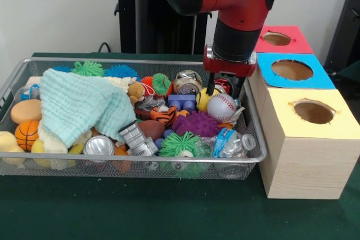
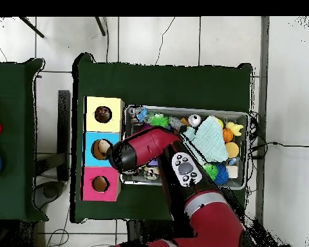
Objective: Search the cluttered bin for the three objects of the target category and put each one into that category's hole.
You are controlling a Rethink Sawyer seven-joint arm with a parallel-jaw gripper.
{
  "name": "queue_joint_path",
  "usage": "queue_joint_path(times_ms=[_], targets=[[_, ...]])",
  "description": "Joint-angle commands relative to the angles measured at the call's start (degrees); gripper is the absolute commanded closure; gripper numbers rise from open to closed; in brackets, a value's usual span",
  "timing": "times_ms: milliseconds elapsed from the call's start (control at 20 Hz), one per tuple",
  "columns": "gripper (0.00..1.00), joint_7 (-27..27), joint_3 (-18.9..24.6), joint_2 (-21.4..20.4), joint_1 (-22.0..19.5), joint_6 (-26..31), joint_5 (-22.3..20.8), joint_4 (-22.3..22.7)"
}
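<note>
The wire-mesh bin holds a heap of toys, balls and cans. My gripper hangs low over its right end with the fingers apart, open. It straddles a small red-and-white object just behind a baseball. Right of the bin stand wooden boxes with round holes: yellow top, blue top, red top. In the overhead view the arm covers the bin's left end and hides the gripper.
A mint cloth covers the bin's left half. Also inside are a purple spiky ball, a green spiky ball, a crushed bottle, a silver can, a small basketball and a tiger toy. The robot's pedestal stands behind.
</note>
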Motion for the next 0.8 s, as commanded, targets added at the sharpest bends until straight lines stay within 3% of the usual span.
queue_joint_path(times_ms=[50,500,800], targets=[[0.0,-10.2,3.3,1.2,0.5,-1.4,-3.8,-1.3],[0.0,-7.7,3.0,0.3,0.3,-2.4,-3.0,-0.1],[0.0,-4.4,1.8,-6.4,1.6,2.7,0.8,0.4]])
